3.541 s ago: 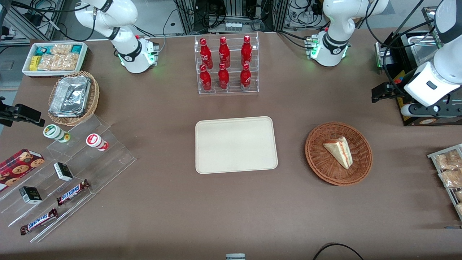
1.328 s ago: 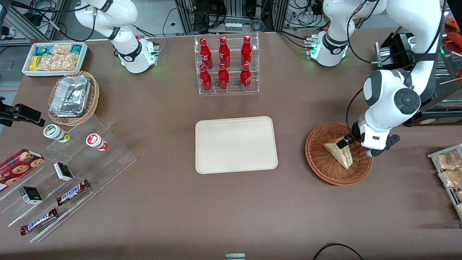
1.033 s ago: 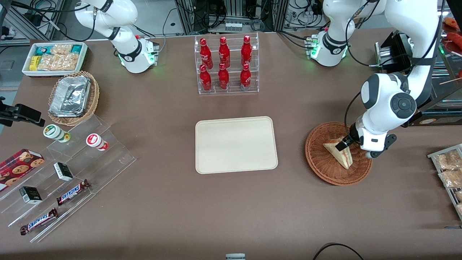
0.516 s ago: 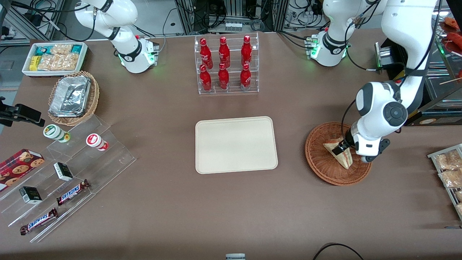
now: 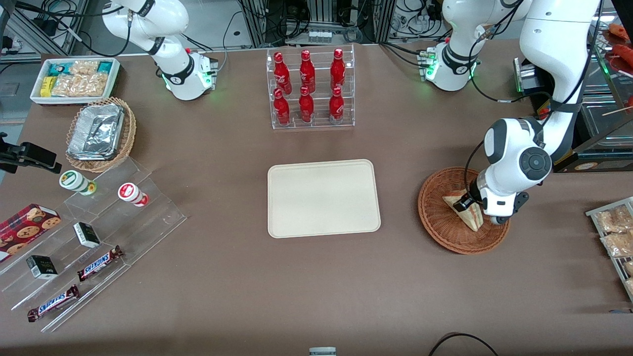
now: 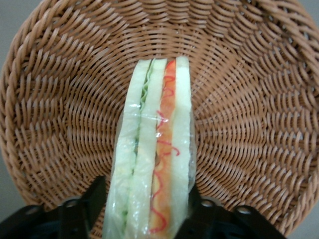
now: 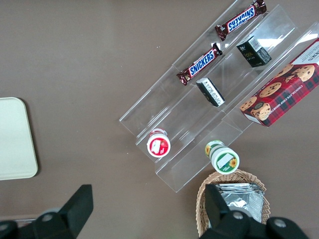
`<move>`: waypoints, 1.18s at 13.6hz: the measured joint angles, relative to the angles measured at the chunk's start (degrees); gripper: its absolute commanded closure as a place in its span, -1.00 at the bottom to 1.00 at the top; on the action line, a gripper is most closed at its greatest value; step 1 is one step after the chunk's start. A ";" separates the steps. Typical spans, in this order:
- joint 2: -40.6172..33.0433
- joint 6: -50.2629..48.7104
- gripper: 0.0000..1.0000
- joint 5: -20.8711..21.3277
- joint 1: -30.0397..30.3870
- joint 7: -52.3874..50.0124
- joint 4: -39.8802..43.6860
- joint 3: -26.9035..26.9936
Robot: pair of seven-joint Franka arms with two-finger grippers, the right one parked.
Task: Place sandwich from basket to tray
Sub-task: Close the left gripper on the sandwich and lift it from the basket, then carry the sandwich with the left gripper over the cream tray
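The sandwich [image 5: 472, 217] lies in the round reddish-brown wicker basket [image 5: 440, 222] toward the working arm's end of the table. It is wrapped in clear film, and red and green filling stripes show along its cut edge [image 6: 154, 124]. My left gripper [image 5: 467, 203] is down inside the basket [image 6: 249, 124], open, with one black finger [image 6: 97, 191] on each side of the sandwich's wide end. The gripper [image 6: 147, 199] stands close against the bread, and I see no squeeze on it. The cream tray [image 5: 324, 198] lies flat mid-table, bare.
A clear rack of red bottles [image 5: 309, 89] stands farther from the front camera than the tray. Toward the parked arm's end are a tan basket of foil containers [image 5: 99, 133], a white snack bin [image 5: 76, 79] and acrylic steps with snack bars [image 5: 99, 262]. A wire rack of packets [image 5: 615, 237] sits at the working arm's table edge.
The left arm came from high above the basket and lowered over the last second. Its fingers now sit deeper beside the sandwich, which has not moved.
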 measured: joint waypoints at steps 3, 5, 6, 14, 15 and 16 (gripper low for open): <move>-1.86 -5.61 1.00 0.00 -0.01 5.01 1.34 -0.03; -3.59 -10.34 1.00 0.00 -0.08 7.16 3.82 -0.63; -4.07 -12.76 1.00 0.00 -0.22 7.78 6.00 -1.33; 3.40 -15.96 1.00 0.00 -6.91 8.20 20.79 -7.68; 5.11 -15.91 1.00 0.00 -8.68 8.09 22.28 -7.77; 6.82 -15.84 1.00 0.00 -10.51 7.95 23.79 -7.82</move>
